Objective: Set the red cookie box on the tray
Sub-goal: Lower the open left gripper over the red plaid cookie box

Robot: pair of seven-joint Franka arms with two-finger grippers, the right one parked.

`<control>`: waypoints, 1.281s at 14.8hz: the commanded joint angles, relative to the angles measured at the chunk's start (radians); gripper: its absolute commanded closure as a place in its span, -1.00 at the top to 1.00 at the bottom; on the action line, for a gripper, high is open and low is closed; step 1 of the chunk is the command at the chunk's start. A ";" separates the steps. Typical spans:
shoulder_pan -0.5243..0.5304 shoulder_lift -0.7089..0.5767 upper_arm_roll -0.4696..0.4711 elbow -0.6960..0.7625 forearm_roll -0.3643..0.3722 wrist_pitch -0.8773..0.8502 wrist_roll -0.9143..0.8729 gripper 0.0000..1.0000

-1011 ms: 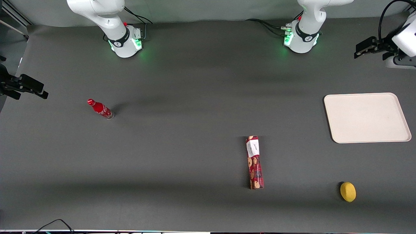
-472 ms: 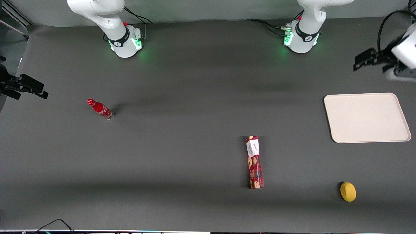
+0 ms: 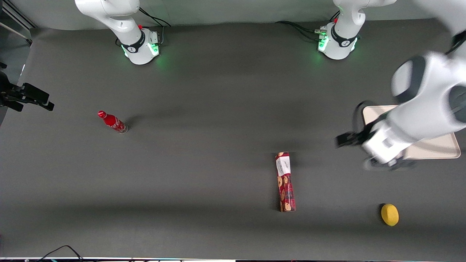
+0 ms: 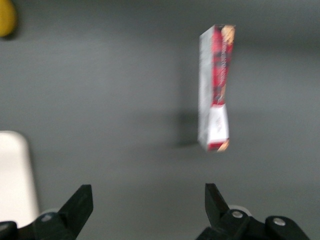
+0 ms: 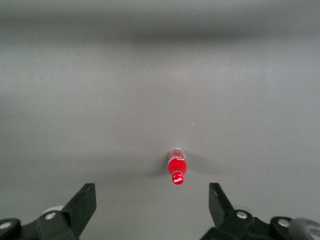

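The red cookie box [image 3: 285,182] lies flat on the dark table, its white label end farther from the front camera. It also shows in the left wrist view [image 4: 216,87]. The cream-white tray [image 3: 435,150] lies toward the working arm's end of the table, largely covered by the arm above it; one corner shows in the left wrist view [image 4: 15,175]. My left gripper [image 3: 348,139] hangs in the air between the tray's edge and the box, apart from both. In the left wrist view the gripper [image 4: 148,202] is open and empty, with bare table between its fingers.
A yellow lemon [image 3: 389,214] lies near the front camera, nearer than the tray, and shows in the left wrist view [image 4: 6,17]. A small red bottle [image 3: 113,122] lies toward the parked arm's end and shows in the right wrist view [image 5: 177,167].
The left arm has swung in from the table's edge, over the tray and nearer to the front camera, bringing the gripper close to the box. The box, tray, lemon and bottle have not moved.
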 commanded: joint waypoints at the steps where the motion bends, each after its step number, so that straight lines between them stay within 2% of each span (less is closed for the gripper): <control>1: -0.030 0.175 -0.079 0.057 0.078 0.181 -0.192 1.00; 2: -0.040 0.228 -0.098 0.054 0.111 0.241 -0.261 1.00; 5: -0.055 0.347 -0.124 0.051 0.126 0.384 -0.401 1.00; 9: -0.092 0.420 -0.124 0.040 0.135 0.511 -0.440 1.00; 14: -0.110 0.454 -0.124 -0.003 0.183 0.564 -0.461 1.00; 15: -0.110 0.460 -0.124 -0.012 0.192 0.568 -0.469 0.85; 16: -0.110 0.465 -0.122 -0.017 0.203 0.568 -0.481 0.34; 17: -0.113 0.470 -0.124 -0.023 0.230 0.568 -0.498 -0.46; 18: -0.112 0.474 -0.124 -0.023 0.244 0.568 -0.512 -0.99; 19: -0.109 0.473 -0.122 -0.021 0.244 0.567 -0.516 -1.00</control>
